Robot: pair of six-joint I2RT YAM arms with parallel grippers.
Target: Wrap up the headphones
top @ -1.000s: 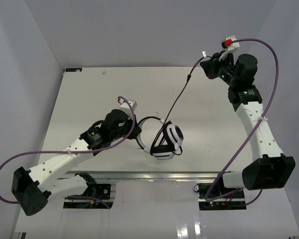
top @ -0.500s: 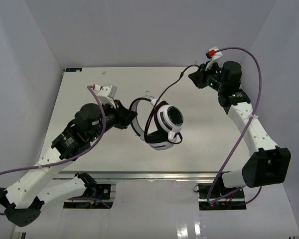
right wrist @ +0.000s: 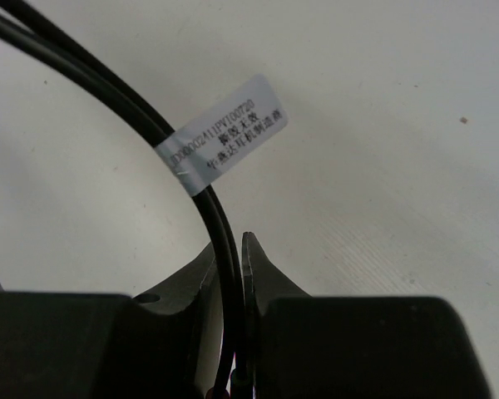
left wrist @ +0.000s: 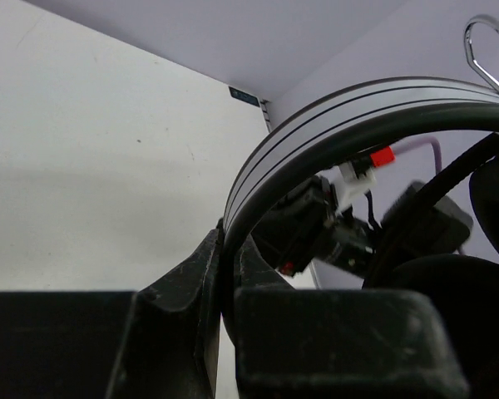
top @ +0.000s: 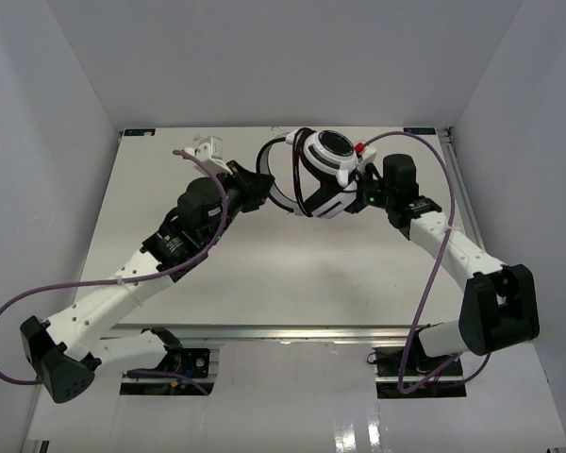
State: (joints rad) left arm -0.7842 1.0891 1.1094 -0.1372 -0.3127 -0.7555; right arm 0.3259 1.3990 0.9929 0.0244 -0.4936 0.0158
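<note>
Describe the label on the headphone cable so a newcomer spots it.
Find the headphones at the table's far middle. Their thin black cable runs into the right claw; just beyond its tips sits the label. It is the only white printed flag there.

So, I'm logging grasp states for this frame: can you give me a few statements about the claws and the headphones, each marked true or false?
1. The left claw is shut on the headband. True.
2. The right claw is open and holds nothing. False: it is shut on the thin black cable.
3. A white printed label is wrapped around the cable. True.
4. The headphones lie by the arm bases. False: they are toward the far edge of the table, between the two claws.
</note>
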